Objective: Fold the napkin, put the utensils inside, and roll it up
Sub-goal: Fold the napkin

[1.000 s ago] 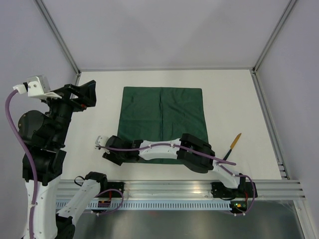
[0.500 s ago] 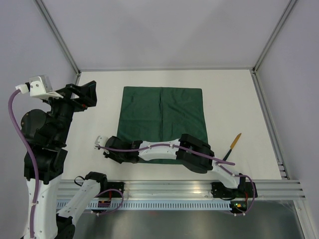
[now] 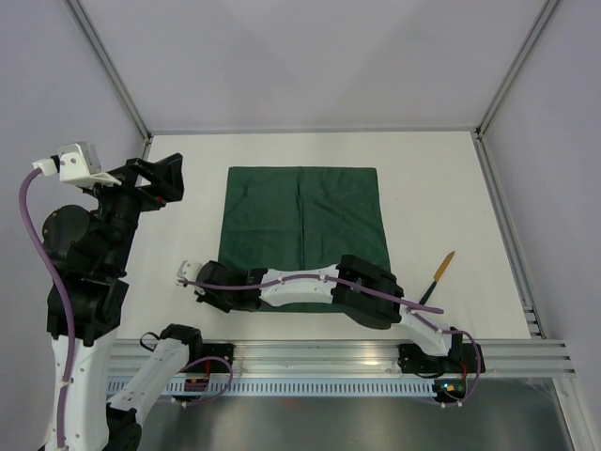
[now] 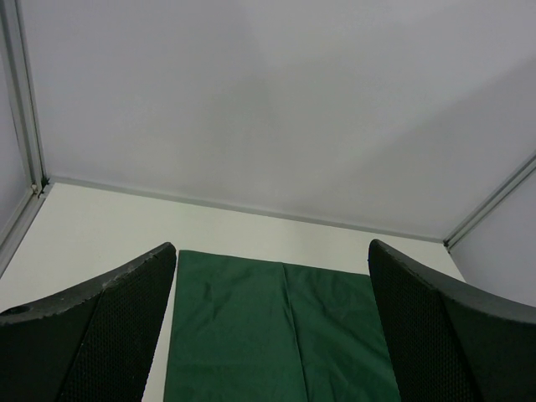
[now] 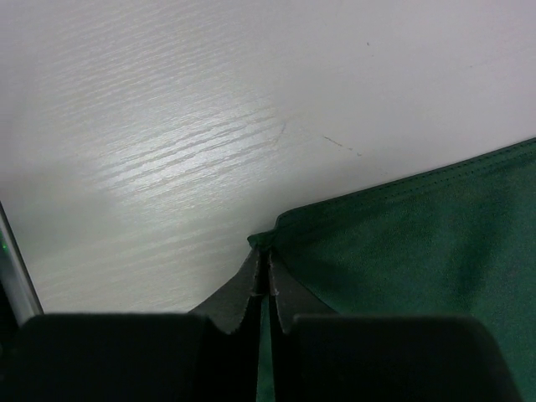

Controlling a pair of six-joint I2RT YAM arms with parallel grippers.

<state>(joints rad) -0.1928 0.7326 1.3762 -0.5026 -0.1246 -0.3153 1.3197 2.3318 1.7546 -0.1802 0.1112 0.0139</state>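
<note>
Right wrist view: the right gripper jaws were clamped on the near-left corner of the napkin, which lay flat on the table. The left gripper jaws stood wide apart. The shallow pinch could slip during lifting.

The right end effector, open a second ago, now has its jaws pinched together on the near-left corner of the napkin. The cloth's far edge sits slightly further left than before.
</note>
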